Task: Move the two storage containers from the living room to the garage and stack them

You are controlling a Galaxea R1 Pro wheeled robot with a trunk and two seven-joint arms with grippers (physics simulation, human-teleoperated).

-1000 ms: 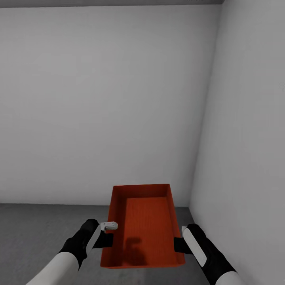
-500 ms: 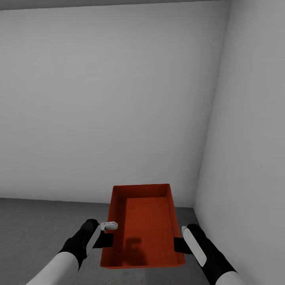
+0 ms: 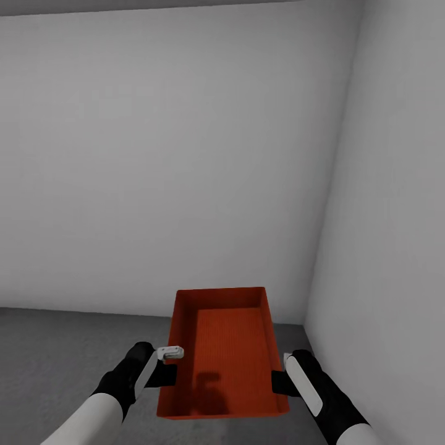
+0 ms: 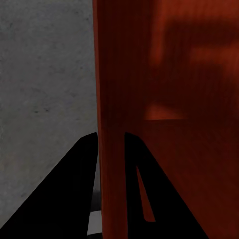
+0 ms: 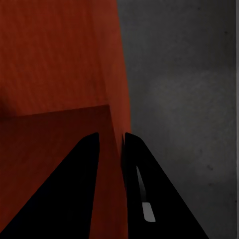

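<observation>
Nearest you, both forearms come up from the bottom of the head view, white sleeves ending in black wrists. Your left gripper (image 3: 168, 364) sits against the left long wall of the storage container (image 3: 225, 346), and your right gripper (image 3: 279, 382) against its right long wall.

Left wrist view: the two dark fingers (image 4: 74, 184) straddle the container's wall (image 4: 112, 99), one on each face, clamped on it. Speckled grey floor (image 4: 45, 74) lies beyond on the outer side, the ribbed orange-red inside (image 4: 189, 74) on the other.

Right wrist view: same arrangement. The fingers (image 5: 144, 194) are closed on the thin upright wall (image 5: 119, 114), with the bin's interior (image 5: 55, 64) to one side and dark concrete floor (image 5: 184, 99) to the other.

So you hold one container by both long sides, level, open side up, lifted above the floor (image 3: 55, 346). It looks empty; a faint shadow falls on its ribbed bottom near your end. Its far short wall points toward the room corner.

Beyond the bin, the dark grey floor runs a short way to the back wall (image 3: 161, 154), plain grey-white. A second plain wall (image 3: 395, 204) closes in on your right, and the two meet in a corner just right of the container's far end.
</observation>
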